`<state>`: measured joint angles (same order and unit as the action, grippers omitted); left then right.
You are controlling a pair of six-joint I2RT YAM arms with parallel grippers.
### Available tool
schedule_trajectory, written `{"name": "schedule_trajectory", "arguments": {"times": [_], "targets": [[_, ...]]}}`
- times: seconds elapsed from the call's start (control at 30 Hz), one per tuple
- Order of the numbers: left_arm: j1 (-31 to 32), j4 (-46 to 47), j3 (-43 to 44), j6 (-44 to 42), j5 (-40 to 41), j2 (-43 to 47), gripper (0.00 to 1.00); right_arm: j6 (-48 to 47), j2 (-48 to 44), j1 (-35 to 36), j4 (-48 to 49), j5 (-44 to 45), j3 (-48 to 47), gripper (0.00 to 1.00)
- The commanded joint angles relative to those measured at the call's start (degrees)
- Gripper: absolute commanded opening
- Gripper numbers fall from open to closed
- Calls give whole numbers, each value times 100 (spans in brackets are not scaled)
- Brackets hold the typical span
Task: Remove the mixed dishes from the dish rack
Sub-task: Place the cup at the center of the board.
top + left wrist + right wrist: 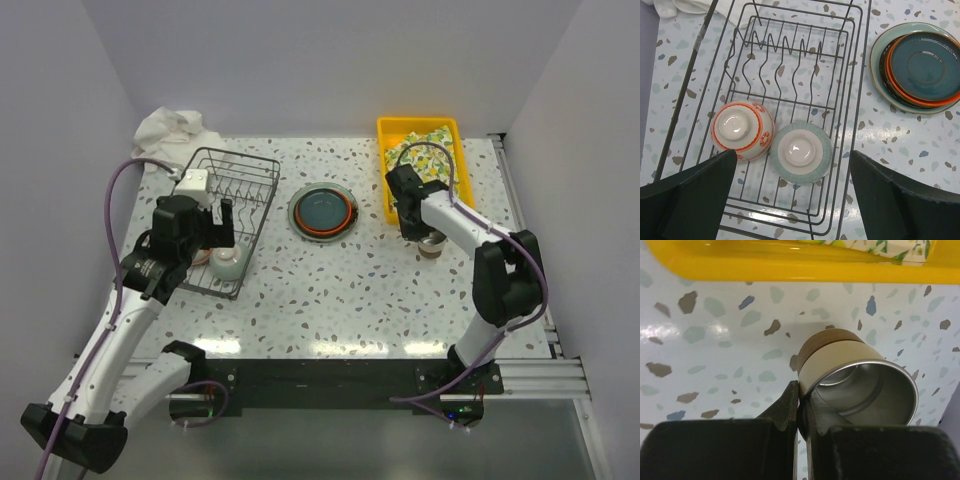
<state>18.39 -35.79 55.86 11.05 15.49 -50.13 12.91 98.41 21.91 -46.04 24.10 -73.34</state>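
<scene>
The dark wire dish rack (245,185) stands at the left; it also shows in the left wrist view (790,65). Two bowls lie upside down at its near end: a red-white patterned bowl (742,130) and a green-checked bowl (801,151). My left gripper (792,165) hangs open above them, a finger on each side. Teal, orange, dark and pale green plates are stacked (322,212) on the table right of the rack. My right gripper (799,390) is shut on the wall of a whitish cup with a brown base (855,365), one finger inside and one outside, just in front of the yellow tray.
The yellow tray (385,180) with a lemon-print cloth (425,160) sits at the back right, its wall close behind the cup (790,265). A crumpled white cloth (170,130) lies behind the rack. White walls enclose the table, and a metal rail runs along the right edge.
</scene>
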Motion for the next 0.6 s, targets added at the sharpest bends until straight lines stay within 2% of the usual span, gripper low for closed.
{"name": "schedule_trajectory", "arguments": {"times": [0.0, 0.13, 0.23, 0.43, 0.5, 0.53, 0.57], "targets": [[-29, 19, -127, -121, 78, 126, 100, -43, -103, -468, 560, -19, 143, 0], [-29, 37, -189, -103, 16, 117, 100, -43, -33, -644, 702, -54, 285, 0], [-29, 63, -224, -77, -10, 74, 100, 80, -24, -688, 790, -80, 426, 6], [-29, 116, -250, 29, -151, -102, 100, 230, -164, -688, 728, -212, 505, 36], [-29, 134, -251, 81, -204, -198, 100, 239, -252, -697, 684, -221, 488, 42], [-29, 151, -268, 99, -221, -225, 100, 247, -339, -697, 658, -221, 479, 51], [-29, 169, -277, 117, -230, -286, 100, 256, -392, -697, 597, -239, 444, 55]]}}
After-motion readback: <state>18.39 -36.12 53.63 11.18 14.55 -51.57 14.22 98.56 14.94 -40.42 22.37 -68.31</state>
